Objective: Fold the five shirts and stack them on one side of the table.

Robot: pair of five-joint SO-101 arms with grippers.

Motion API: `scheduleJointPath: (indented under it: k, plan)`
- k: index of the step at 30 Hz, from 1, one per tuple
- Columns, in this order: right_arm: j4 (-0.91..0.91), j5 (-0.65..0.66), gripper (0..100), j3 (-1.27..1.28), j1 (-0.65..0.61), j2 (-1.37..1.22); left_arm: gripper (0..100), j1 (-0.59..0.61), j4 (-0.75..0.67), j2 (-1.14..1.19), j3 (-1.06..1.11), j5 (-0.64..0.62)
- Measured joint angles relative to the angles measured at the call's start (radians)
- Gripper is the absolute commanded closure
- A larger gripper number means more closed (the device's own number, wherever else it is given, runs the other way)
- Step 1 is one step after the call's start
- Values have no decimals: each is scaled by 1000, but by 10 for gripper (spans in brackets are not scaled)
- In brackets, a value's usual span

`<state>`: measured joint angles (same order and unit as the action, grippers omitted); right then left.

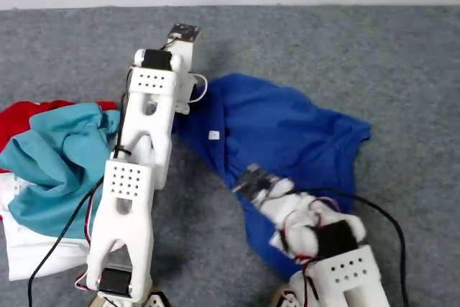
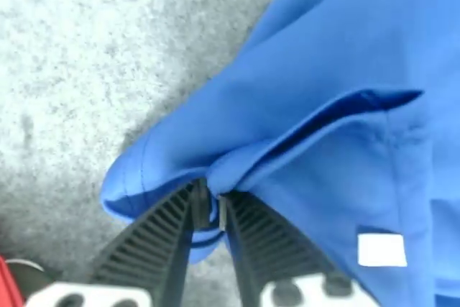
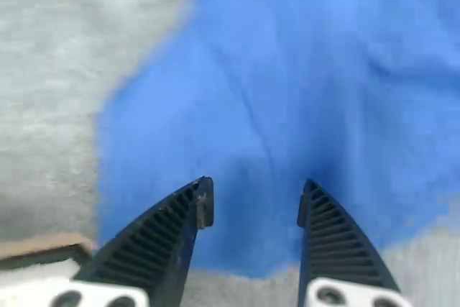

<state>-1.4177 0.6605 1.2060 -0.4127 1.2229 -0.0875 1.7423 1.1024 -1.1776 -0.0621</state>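
A blue shirt (image 1: 280,134) lies rumpled across the middle of the grey table, a small white tag (image 1: 213,134) showing near its collar. My left gripper (image 2: 210,203) is shut on a fold of the blue shirt (image 2: 323,106) at its left edge, next to the white tag (image 2: 381,249). My right gripper (image 3: 255,203) hovers open just over the near part of the blue shirt (image 3: 287,91), nothing between its fingers. In the high view the right gripper (image 1: 253,183) sits over the shirt's lower edge. A teal shirt (image 1: 61,159), a red shirt (image 1: 21,116) and a white shirt (image 1: 32,249) are heaped at the left.
The table top is grey carpet-like fabric (image 1: 402,55) with free room at the back and right. A black cable (image 1: 388,221) trails from the right arm's base, and another cable (image 1: 54,249) runs over the white shirt.
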Motion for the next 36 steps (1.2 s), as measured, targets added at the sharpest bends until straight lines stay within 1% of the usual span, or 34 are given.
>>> scheduleJointPath:
  k: [2, 7, 10, 13, 18, 21, 27, 29, 32, 33, 36]
  plan:
    - [-3, 0, 805, -2, -78, -11, 985, 0, 0, 0, 0, 0]
    - [34, -46, 805, -2, -183, -160, 985, 0, 0, 0, -14, -3]
    - [103, -60, 805, -3, -241, -299, 985, 17, 0, 0, -58, -3]
    - [195, -61, 805, -6, -261, -439, 985, 41, 0, 0, -80, -3]
    - [324, -64, 805, -11, -261, -666, 985, 66, 0, 0, -80, -3]
    - [362, -68, 805, -44, -261, -747, 985, 66, 0, 0, -80, -3]
    - [379, -68, 807, -54, -261, -789, 985, 66, 0, 0, -80, -3]
    - [379, -68, 847, -54, -261, -789, 985, 66, 0, 0, -80, -3]
    - [385, -68, 970, -57, -256, -789, 985, 66, 0, 0, -80, -3]
    - [391, -68, 996, -63, -245, -789, 985, 66, 0, 0, -80, -3]
    - [404, -68, 976, -89, -178, -793, 985, 66, 0, 0, -80, -3]
